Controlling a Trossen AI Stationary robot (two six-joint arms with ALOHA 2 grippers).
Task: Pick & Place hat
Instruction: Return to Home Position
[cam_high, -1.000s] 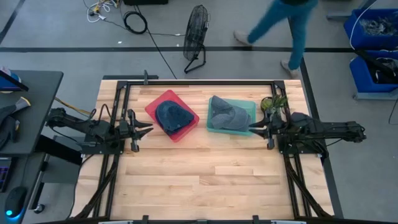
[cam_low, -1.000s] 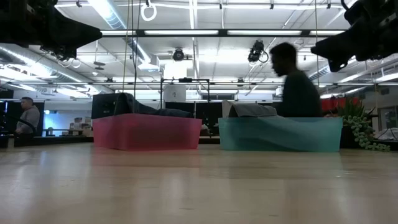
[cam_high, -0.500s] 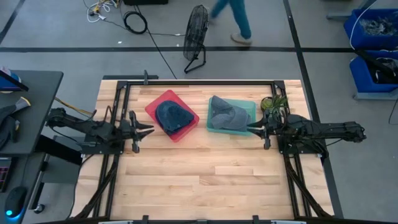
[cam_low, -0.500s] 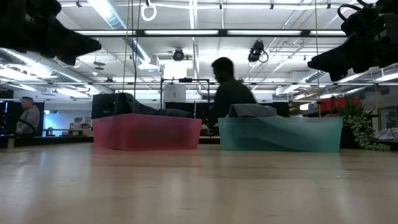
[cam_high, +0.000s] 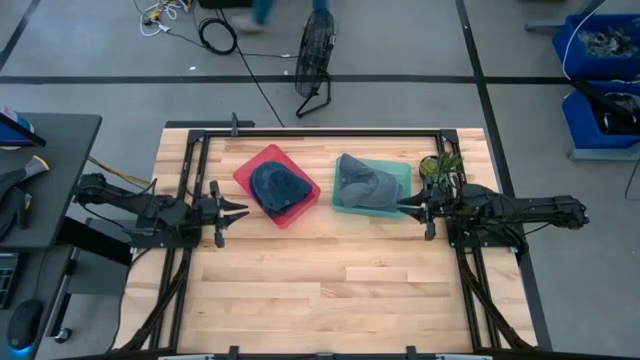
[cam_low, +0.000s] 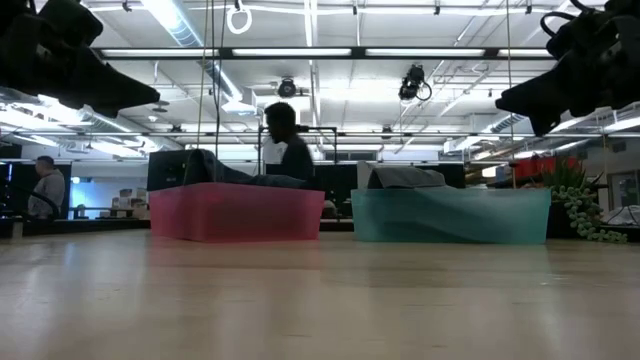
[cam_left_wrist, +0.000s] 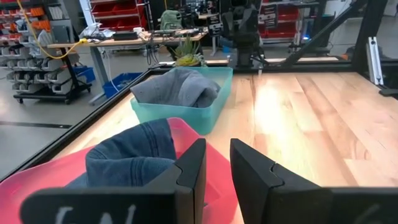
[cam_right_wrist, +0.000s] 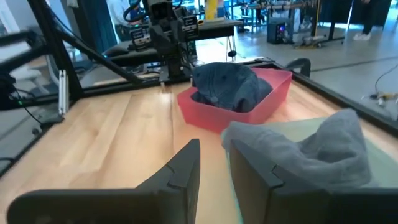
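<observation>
A dark blue hat (cam_high: 278, 186) lies in a red bin (cam_high: 297, 167) left of centre, toward the table's far side. To its right, a grey hat (cam_high: 365, 185) lies in a teal bin (cam_high: 401, 171). My left gripper (cam_high: 244, 210) hovers just left of the red bin, fingers partly open, pointing right. My right gripper (cam_high: 401, 207) hovers at the teal bin's near right corner, fingers partly open, pointing left. In the left wrist view the gripper (cam_left_wrist: 216, 144) faces the blue hat (cam_left_wrist: 127, 162). In the right wrist view the gripper (cam_right_wrist: 211, 144) has the grey hat (cam_right_wrist: 317, 149) beside it.
A small potted plant (cam_high: 440, 165) stands right of the teal bin, close to my right arm. A black frame (cam_high: 320, 130) runs along the table's far edge. Bare wood (cam_high: 330, 290) spreads across the near half. A person (cam_low: 285, 150) passes in the room behind.
My right gripper has come slightly lower. My left gripper has come slightly lower. Both hats lie as before. A person has walked from right to left beyond the far edge.
</observation>
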